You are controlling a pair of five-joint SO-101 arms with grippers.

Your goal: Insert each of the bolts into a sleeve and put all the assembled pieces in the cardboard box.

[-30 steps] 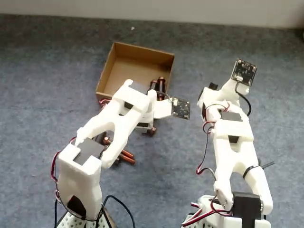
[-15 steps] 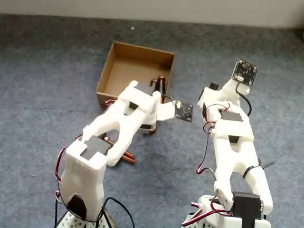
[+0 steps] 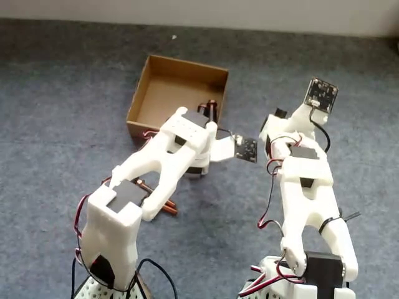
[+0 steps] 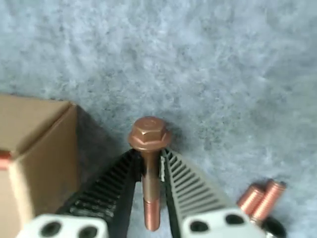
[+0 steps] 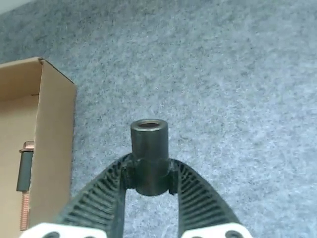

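Bolt is clamped by its shank in the left end effector, just beside the cardboard box. That arm has shifted toward the right end effector, which grips a sleeve; insertion is judged imminent. The high view gives the spacing between the arms, and the right wrist view gives an assembled piece inside the box.

The high camera sits far up, behind the left arm and right arm. It looks down on the whole grey surface. Each wrist camera sits just behind its own hand and looks out past it from very close, one at the left hand and one at the right hand. All three see the cardboard box, off to one side of each hand.
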